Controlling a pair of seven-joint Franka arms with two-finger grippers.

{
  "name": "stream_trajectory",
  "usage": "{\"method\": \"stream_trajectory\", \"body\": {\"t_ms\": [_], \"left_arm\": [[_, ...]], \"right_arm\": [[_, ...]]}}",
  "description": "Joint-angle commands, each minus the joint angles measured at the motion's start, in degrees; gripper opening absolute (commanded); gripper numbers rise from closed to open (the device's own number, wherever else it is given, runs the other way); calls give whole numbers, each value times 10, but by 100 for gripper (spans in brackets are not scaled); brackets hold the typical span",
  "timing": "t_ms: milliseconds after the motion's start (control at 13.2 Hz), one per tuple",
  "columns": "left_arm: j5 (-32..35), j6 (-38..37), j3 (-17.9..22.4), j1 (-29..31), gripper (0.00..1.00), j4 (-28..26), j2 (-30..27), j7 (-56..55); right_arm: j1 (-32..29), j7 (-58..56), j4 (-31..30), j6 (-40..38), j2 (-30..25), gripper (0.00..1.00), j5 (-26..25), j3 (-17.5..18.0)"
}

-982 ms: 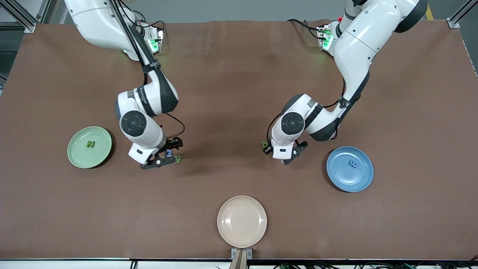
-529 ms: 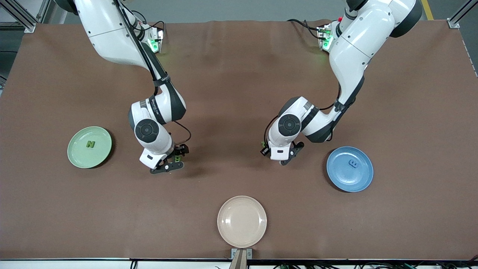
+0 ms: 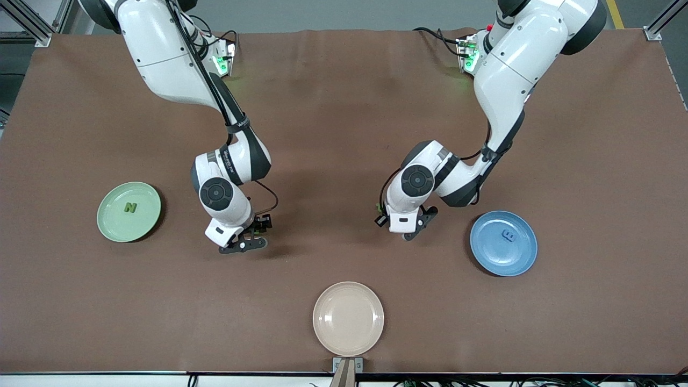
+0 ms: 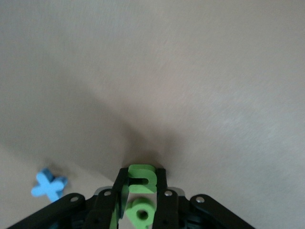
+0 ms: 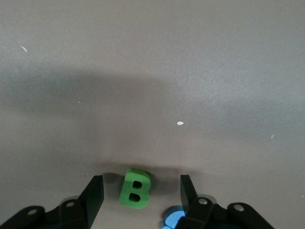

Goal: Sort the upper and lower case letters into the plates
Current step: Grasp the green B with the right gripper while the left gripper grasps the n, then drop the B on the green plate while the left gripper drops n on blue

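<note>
Left tool (image 4: 141, 191) clamps green letter (image 4: 141, 177); right tool (image 5: 141, 193) straddles green B (image 5: 135, 189)

Both arms reach down, left claw (image 4: 141, 191) clamped tight, right claw (image 5: 141, 193) spread apart.

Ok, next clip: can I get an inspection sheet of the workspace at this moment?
Surface: brown table cover, flat.
Job's things: green plate holds a green N; blue plate holds a blue letter; blue cross-shaped letter lies on the cover.
Clutter: beige plate, nearer the front camera than the other plates.
Grippers: left gripper shut on a small green letter; right gripper open around a green B.
Cables: black cable loops at the right wrist.
Surroundings: metal frame at the corners.
</note>
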Motion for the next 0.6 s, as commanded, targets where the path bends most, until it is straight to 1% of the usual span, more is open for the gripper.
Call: {"method": "stream_trajectory", "body": {"t_ms": [0,151,302,453,529], "left_arm": [[41,-8,5,2,0,34,-2,-6],[55,-42,5,17,0,63,-14,5],[63,-101,5,28,0,89,-22,59],[64,-114,5,49,0,94,-29,107],[64,-116,5,57,0,93,-34,122]], "right_arm": [[8,18,9,-1,9,63,5,-2],[5,20,9,-4,9,56,6,-1],[4,22,9,-5,9,47,6,-1],[5,22,9,-5,9,30,16,-1],[4,21,9,-5,9,23,42,-1]]}}
